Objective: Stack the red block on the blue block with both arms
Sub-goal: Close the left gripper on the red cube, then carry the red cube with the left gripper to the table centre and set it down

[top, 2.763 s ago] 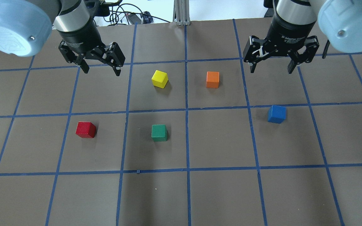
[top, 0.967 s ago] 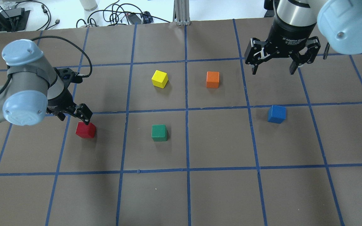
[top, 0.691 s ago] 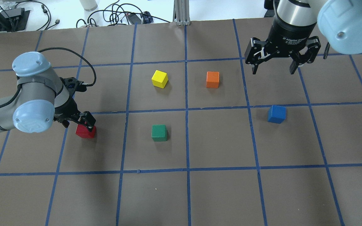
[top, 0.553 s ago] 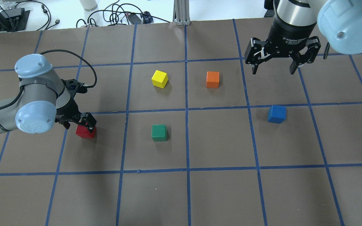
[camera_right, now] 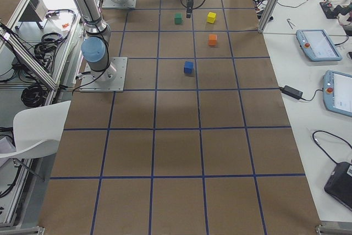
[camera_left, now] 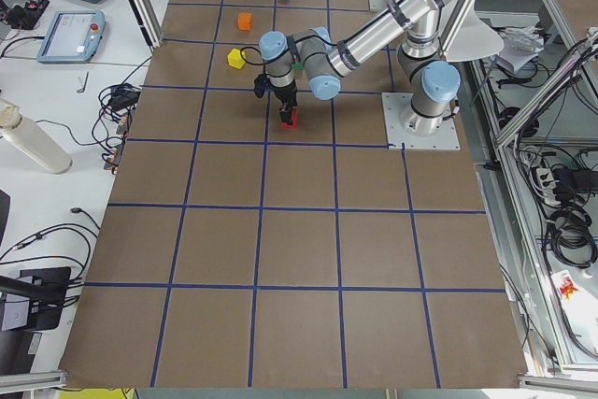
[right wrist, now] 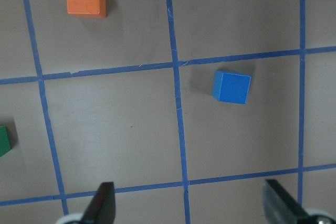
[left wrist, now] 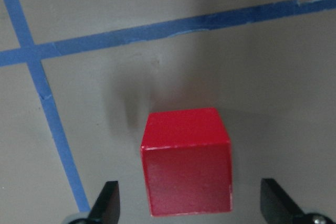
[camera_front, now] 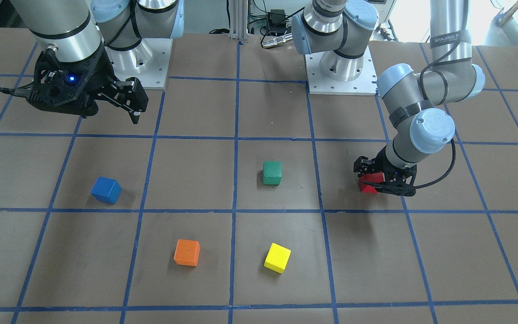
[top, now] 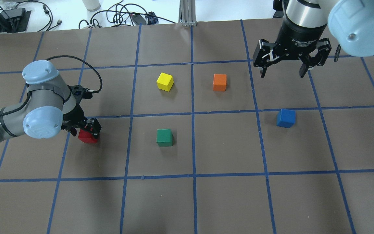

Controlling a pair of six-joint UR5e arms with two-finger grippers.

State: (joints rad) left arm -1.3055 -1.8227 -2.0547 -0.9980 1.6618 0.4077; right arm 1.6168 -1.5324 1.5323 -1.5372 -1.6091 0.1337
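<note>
Now the left gripper [left wrist: 190,199] sits low at the red block [top: 88,139], jaws spread, one finger either side with clear gaps. That cube rests on the table [top: 226,146]. Well apart, the blue block [top: 285,118] lies near the right gripper [top: 282,73], which hangs with jaws spread wide.

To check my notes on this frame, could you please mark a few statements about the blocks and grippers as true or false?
The left gripper has fingers flanking the red block without touching it. True.
The red block sits on the blue block. False: they lie far apart.
The right gripper is open and empty. True.
The green block touches the yellow block. False: they are well apart.
</note>
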